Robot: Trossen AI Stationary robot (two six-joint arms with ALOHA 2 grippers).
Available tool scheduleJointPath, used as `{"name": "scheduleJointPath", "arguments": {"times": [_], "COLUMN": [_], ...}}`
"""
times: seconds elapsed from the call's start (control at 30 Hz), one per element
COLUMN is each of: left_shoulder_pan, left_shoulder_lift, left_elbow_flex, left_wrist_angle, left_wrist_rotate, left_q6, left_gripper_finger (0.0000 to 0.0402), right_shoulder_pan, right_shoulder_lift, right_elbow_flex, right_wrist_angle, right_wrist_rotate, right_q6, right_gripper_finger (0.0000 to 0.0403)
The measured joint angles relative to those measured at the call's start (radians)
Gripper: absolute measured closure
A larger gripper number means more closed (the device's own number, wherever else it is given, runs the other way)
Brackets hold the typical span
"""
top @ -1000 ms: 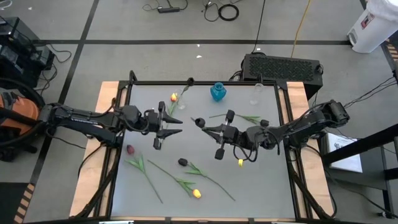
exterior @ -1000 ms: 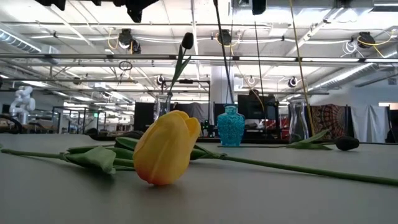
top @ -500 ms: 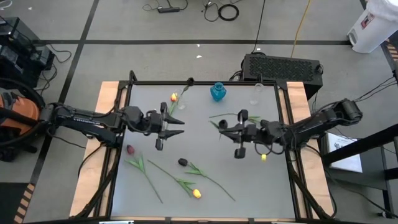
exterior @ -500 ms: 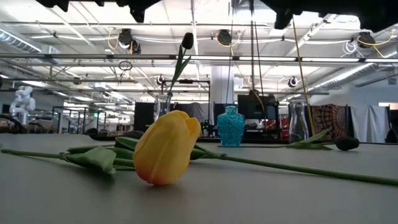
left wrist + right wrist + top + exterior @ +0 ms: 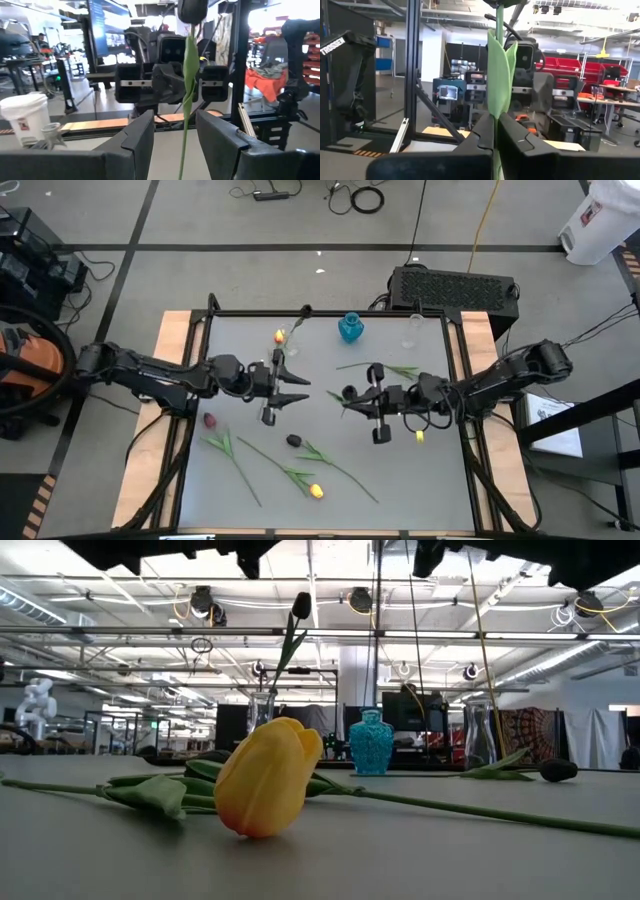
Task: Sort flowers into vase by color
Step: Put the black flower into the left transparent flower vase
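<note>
Jaws of the right gripper (image 5: 343, 396) are clamped on the thin green stem of an artificial black tulip (image 5: 419, 436), whose bud is at the fingertips near the middle of the grey table (image 5: 400, 470); the right wrist view shows the stem and a folded leaf pinched between the two dark fingers (image 5: 482, 132). Left gripper (image 5: 303, 388), at table centre and facing the right one across a small gap, has its jaws spread apart, with the held stem passing between its fingers (image 5: 140, 135) but not touching them in the left wrist view. Loose flowers on the near half: a dark red tulip (image 5: 210, 420) at the left, a black-headed tulip (image 5: 294, 441) near the middle, and a yellow tulip (image 5: 316, 491) closest to the front edge. Along the far edge stand a clear glass vase (image 5: 289, 340) holding a black tulip and a yellow one, a turquoise glass vase (image 5: 350, 327), and another clear vase (image 5: 413, 330)
</note>
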Motion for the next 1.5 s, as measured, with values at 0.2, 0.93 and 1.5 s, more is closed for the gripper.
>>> {"name": "scheduleJointPath", "arguments": {"times": [0.2, 0.93, 1.5], "left_shoulder_pan": [-0.013, -0.031, -0.031], "left_shoulder_lift": [0.048, 0.059, 0.059], "left_elbow_flex": [0.035, 0.055, 0.055], "left_wrist_angle": [0.032, 0.054, 0.056], "left_wrist_rotate": [0.032, 0.032, 0.032], "left_q6": [-0.005, -0.004, -0.005], "left_gripper_finger": [0.0248, 0.0248, 0.0248], "right_shoulder_pan": [-0.015, -0.044, -0.045], "right_shoulder_lift": [0.073, 0.197, 0.196], "right_elbow_flex": [0.07, 0.171, 0.196], "right_wrist_angle": [0.004, 0.039, 0.0], "right_wrist_rotate": [0.006, 0.0, 0.001], "right_q6": [0.011, 0.065, 0.183], "right_gripper_finger": [0.0403, 0.0403, 0.0403]}}
